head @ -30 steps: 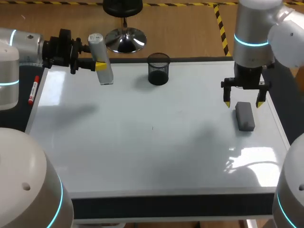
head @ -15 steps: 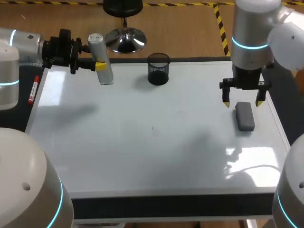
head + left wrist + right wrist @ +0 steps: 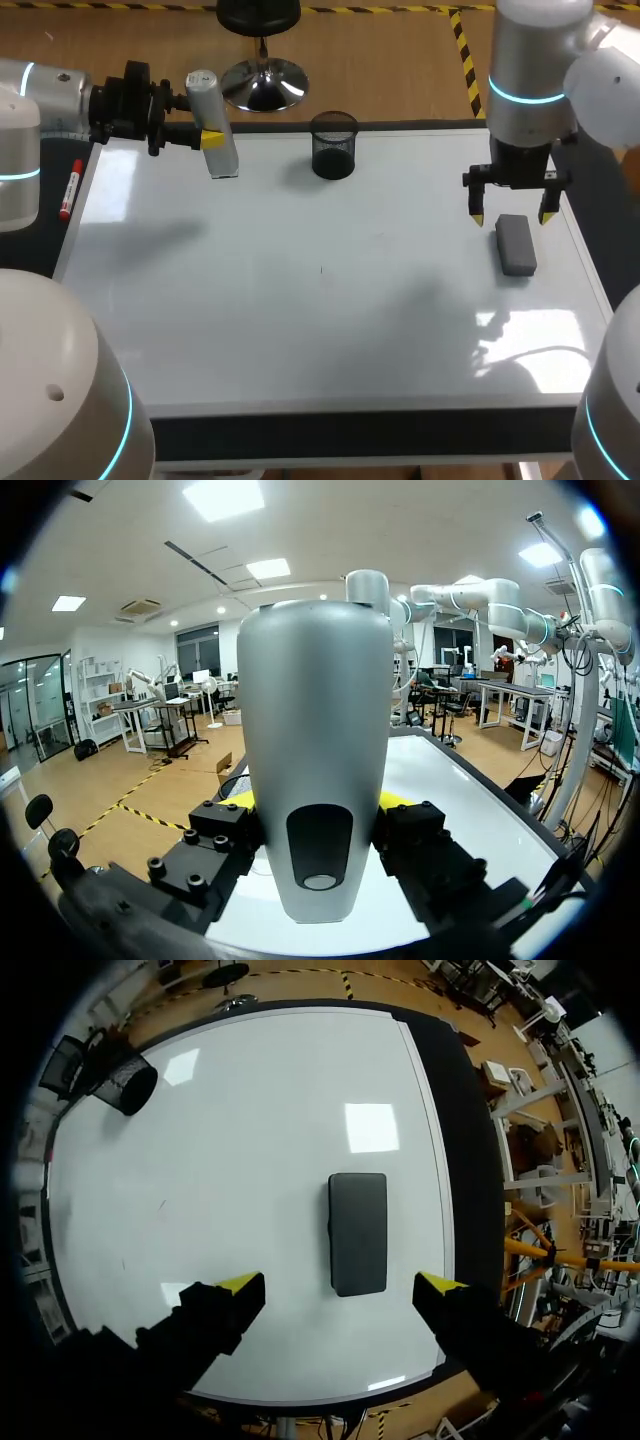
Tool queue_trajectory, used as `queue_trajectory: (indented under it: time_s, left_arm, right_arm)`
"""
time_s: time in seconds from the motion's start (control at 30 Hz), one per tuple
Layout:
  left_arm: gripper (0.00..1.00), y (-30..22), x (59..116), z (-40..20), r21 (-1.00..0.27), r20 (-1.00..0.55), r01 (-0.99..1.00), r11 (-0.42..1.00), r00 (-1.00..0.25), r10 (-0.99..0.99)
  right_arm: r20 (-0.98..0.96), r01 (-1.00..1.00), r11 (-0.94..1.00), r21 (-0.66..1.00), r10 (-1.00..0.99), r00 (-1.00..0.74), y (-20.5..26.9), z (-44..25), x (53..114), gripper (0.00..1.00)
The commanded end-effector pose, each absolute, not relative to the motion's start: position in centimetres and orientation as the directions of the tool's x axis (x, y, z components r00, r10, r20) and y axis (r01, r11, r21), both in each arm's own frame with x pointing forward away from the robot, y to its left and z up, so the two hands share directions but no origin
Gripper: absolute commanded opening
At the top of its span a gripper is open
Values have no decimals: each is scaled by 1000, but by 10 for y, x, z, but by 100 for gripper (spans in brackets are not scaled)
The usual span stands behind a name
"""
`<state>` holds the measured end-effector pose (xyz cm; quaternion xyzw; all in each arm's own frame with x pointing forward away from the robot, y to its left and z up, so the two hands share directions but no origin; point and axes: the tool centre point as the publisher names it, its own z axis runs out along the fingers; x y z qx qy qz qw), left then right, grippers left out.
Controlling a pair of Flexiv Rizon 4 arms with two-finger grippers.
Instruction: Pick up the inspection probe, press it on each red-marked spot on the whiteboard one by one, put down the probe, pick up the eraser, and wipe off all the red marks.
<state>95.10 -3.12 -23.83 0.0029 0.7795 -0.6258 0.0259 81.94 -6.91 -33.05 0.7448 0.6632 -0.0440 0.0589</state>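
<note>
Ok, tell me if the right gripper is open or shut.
Open: the right gripper hangs above the flat grey eraser, yellow tips apart.

There is one whiteboard (image 3: 300,330). By it are one grey inspection probe (image 3: 212,125) at its far left corner, one black mesh cup (image 3: 333,145) at its far edge, one dark eraser (image 3: 516,244) near its right edge, and one red marker (image 3: 69,190) just beside its left edge. There are two end effectors: left end effector (image 3: 210,138) and right end effector (image 3: 510,216).
</note>
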Motion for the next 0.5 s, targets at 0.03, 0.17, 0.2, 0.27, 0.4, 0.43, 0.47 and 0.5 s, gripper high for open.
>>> queue_trajectory:
  time_s: [0.03, 0.17, 0.2, 0.27, 0.4, 0.43, 0.47, 0.5]
  left_arm:
    - [0, -35, 952, -239, -974, -42, 37, 223, -999, -20]
    - [0, -43, 952, -237, -974, -41, 40, 222, -999, 3]
    - [0, -45, 953, -236, -975, -39, 40, 220, -999, 8]
    - [0, -49, 953, -235, -975, -37, 41, 219, -999, 19]
    - [0, -56, 956, -231, -975, -40, 46, 216, -999, 33]
    - [0, -57, 956, -231, -975, -38, 46, 215, -999, 38]
    - [0, -58, 957, -230, -976, -36, 44, 215, -999, 41]
    - [0, -59, 958, -230, -974, -35, 45, 222, -998, 45]
  right_arm:
    - [-143, 993, -112, 30, 983, 115, -70, -329, 818, 100]
    - [-143, 993, -112, 30, 983, 115, -70, -329, 818, 100]
    - [-143, 993, -112, 30, 983, 115, -70, -329, 818, 100]
    - [-143, 993, -112, 30, 983, 115, -70, -329, 818, 100]
    - [-143, 993, -112, 30, 983, 115, -70, -329, 818, 100]
    - [-143, 993, -112, 30, 983, 115, -70, -329, 818, 100]
    - [-143, 993, -112, 30, 983, 115, -70, -329, 818, 100]
    - [-143, 993, -112, 30, 983, 115, -70, -329, 818, 100]
